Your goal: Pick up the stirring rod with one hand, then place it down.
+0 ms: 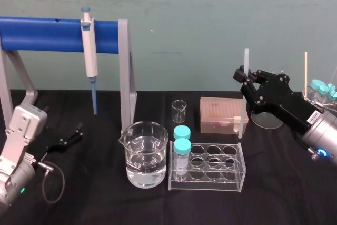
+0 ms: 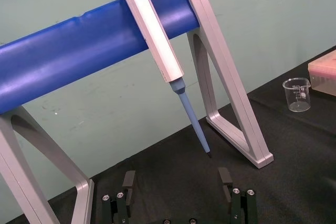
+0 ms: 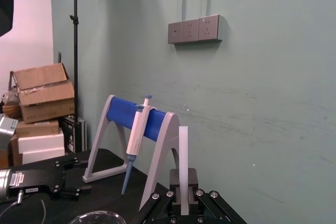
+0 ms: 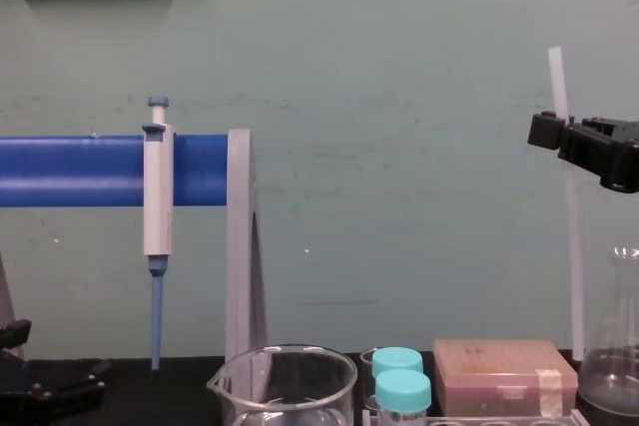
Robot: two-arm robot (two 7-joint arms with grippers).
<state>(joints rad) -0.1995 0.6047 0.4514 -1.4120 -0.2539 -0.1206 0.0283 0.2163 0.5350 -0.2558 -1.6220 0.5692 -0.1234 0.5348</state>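
The right gripper (image 1: pixel 244 76) squeezes the rod (image 1: pixel 241 118), holding it straight up beside the pink box (image 1: pixel 221 111). Next, I think, lower it gently onto the surface (image 1: pixel 289 188) and let go. The left gripper (image 1: pixel 77 131) rests with fingers apart.

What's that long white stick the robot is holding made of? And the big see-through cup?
The stirring rod, held nearly upright by the right gripper, looks like frosted glass or plastic: milky, translucent, smooth; which one is unclear. The large beaker looks like clear glass, shiny and see-through with clear liquid visible inside, though clear plastic is possible.
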